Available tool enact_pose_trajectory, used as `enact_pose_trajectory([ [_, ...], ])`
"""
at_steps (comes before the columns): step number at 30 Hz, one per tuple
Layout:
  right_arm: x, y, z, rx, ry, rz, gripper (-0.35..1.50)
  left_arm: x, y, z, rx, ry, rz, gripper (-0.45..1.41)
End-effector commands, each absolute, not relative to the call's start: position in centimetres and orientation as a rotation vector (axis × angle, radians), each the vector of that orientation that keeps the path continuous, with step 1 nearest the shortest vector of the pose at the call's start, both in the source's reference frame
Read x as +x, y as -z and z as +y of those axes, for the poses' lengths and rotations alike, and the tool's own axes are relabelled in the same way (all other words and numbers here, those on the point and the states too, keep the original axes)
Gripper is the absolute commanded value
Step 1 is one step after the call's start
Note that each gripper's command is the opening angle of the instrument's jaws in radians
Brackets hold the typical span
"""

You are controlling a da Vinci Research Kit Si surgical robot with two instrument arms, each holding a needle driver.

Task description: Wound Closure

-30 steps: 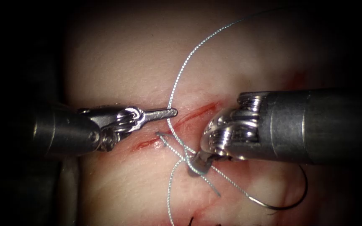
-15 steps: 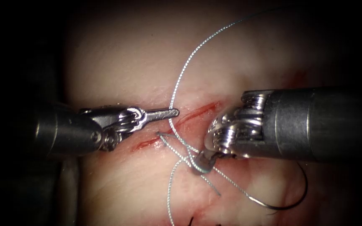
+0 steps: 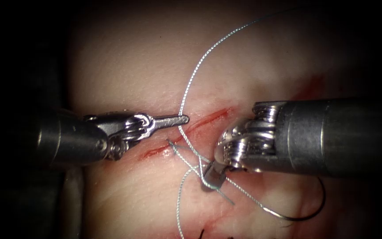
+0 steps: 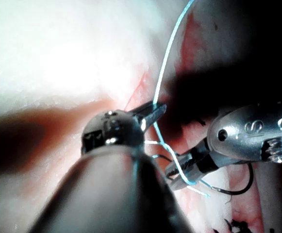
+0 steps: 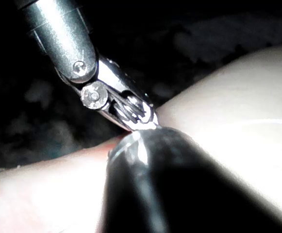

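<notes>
The cut [image 3: 211, 117] runs slantwise across the pale tissue [image 3: 133, 57], lined with red fluid. My left tool [image 3: 181, 119] lies level over the cut's left side, jaws shut on the thread [image 3: 200, 62] that arcs up and away. In the left wrist view the same tool [image 4: 156, 110] pinches this strand. My right tool [image 3: 212, 178] points down just right of the cut, jaws shut on the thread beside the stitch [image 3: 174, 149]. The needle [image 3: 308, 216] lies free on the tissue at the lower right, held by neither tool and outside the tissue.
A short thread tail [image 3: 228, 200] sticks out below the right jaws. Dark cut ends of thread [image 3: 203, 233] sit at the lower edge. A red fluid smear [image 3: 310, 85] marks the tissue above the right shaft [image 3: 332, 137].
The right tool has shifted slightly down and to the right, drawing the thread strands at the stitch slightly wider apart. The left tool has stayed in place.
</notes>
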State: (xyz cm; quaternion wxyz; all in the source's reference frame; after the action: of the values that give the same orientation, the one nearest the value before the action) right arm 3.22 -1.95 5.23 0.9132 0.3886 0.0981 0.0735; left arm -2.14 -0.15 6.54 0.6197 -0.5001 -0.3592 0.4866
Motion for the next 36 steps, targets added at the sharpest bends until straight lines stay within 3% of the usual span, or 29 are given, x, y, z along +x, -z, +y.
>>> enact_pose_trajectory([
  [1,3.30,-5.25,-1.93,0.798,-0.146,0.207,-0.01,-2.19,-6.59,-0.17,-1.150,-1.119,-0.828,-0.45],
  [9,3.29,-5.27,-1.90,0.798,-0.142,0.210,0.12,-2.19,-6.59,-0.17,-1.150,-1.119,-0.827,-0.45],
  [23,3.28,-5.33,-1.89,0.794,-0.141,0.209,0.17,-2.19,-6.59,-0.17,-1.153,-1.124,-0.825,-0.45],
  [36,3.29,-5.37,-1.96,0.787,-0.138,0.207,0.39,-2.19,-6.59,-0.17,-1.153,-1.125,-0.826,-0.45],
])
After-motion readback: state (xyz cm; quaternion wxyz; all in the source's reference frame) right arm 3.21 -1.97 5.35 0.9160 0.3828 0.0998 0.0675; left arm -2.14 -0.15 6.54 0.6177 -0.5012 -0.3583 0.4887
